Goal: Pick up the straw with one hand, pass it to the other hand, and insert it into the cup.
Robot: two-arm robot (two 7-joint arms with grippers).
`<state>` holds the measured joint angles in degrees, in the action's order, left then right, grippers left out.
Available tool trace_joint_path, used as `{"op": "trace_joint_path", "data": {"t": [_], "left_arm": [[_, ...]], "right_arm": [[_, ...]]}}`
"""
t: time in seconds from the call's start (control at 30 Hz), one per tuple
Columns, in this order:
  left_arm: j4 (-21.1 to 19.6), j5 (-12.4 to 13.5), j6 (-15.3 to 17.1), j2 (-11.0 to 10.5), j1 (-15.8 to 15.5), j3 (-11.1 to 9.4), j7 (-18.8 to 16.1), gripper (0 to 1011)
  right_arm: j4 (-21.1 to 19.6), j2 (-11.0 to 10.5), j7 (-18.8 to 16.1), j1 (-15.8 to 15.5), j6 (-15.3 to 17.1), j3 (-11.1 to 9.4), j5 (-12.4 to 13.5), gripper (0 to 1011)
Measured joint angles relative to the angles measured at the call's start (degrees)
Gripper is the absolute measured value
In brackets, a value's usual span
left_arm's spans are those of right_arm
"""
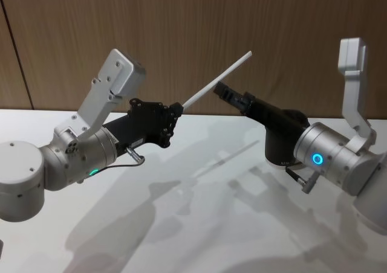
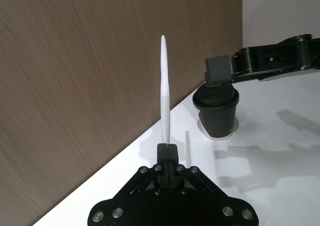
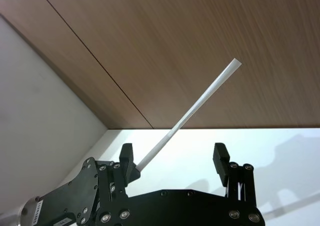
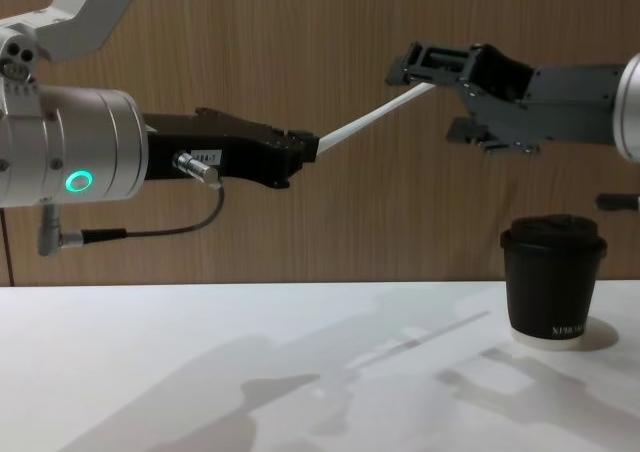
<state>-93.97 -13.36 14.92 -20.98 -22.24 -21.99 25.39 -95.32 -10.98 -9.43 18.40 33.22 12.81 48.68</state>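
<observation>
Left gripper [image 4: 305, 148]: jaws pinch low end of straw [image 4: 365, 119] | straw: thin, plain white, straight, in air, tip toward 2 o'clock | right gripper [image 3: 173, 155]: jaws wide beside the tip | cup [image 4: 553, 282]: upright, 4 o'clock

a bare lab-like test bench: plain white table [image 4: 150, 352] against a wood-panelled wall [image 4: 300, 52].
</observation>
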Motion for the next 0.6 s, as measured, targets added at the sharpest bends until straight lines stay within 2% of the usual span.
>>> {"op": "trace_joint_path", "data": {"t": [0.6], "left_arm": [[0.0,0.0,0.0,0.0,0.0,0.0,0.0,1]], "right_arm": [[4.2,3.9,6.4,3.7,2.6,0.3,1.6,1001]]}}
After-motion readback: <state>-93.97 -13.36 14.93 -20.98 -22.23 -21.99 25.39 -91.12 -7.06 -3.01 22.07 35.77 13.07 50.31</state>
